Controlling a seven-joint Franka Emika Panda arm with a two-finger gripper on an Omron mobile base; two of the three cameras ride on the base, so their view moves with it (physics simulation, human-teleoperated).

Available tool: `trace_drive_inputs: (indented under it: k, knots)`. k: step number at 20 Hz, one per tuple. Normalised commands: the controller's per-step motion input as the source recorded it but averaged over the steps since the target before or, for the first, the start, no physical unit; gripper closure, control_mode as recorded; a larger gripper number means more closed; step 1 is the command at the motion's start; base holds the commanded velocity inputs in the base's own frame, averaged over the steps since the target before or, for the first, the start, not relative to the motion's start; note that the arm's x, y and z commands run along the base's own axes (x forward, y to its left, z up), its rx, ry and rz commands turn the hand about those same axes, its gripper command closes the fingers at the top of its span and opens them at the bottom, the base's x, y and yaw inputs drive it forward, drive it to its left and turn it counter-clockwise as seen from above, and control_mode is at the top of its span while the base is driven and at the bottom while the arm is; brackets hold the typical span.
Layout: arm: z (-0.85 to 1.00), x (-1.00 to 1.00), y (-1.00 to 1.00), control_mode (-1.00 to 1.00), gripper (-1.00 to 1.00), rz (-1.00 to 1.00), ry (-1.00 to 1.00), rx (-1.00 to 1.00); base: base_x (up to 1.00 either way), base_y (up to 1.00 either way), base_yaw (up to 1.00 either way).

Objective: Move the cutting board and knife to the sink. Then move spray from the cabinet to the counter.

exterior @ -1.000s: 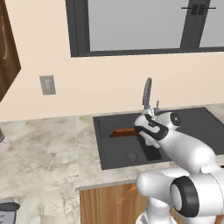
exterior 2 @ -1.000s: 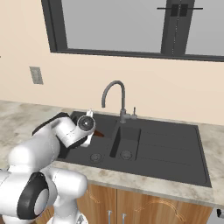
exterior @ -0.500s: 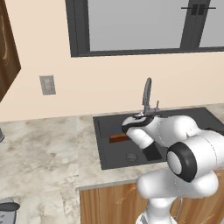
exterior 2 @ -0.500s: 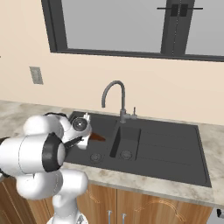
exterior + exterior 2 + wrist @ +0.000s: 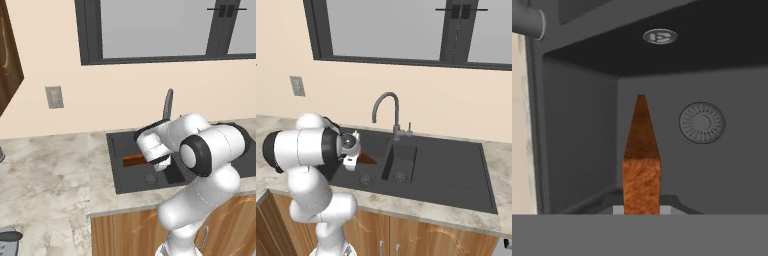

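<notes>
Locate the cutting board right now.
The cutting board is over the left basin of the sink, at the gripper, beside the round drain.

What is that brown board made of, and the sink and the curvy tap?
The cutting board looks like wood: reddish-brown with swirly grain on its end. The sink looks like dark grey matte stone or coated metal; it's flat and dull, so I can't be sure. The faucet looks like grey metal, smooth and curved. It's all rendered, so these are guesses from looks.
</notes>
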Motion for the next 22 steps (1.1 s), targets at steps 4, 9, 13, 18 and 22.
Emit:
trace_drive_inputs:
  k: [4, 9, 13, 18, 22]
  knots:
    - [-0.34, 0.13, 0.0, -1.0, 1.0, 0.0, 0.0, 0.03, 0.0, 0.0, 0.0]
    - [-0.35, 0.08, -0.04, -1.0, 1.0, 0.0, -0.05, 0.05, 0.0, 0.0, 0.0]
    - [-0.32, 0.08, -0.04, -1.0, 1.0, 0.0, -0.15, 0.07, 0.0, 0.0, 0.0]
    - [-0.26, 0.11, 0.0, -1.0, 1.0, 0.0, -0.17, 0.02, 0.0, 0.0, 0.0]
    - [-0.33, 0.2, 0.0, -1.0, 1.0, 0.0, -0.05, 0.0, 0.0, 0.0, 0.0]
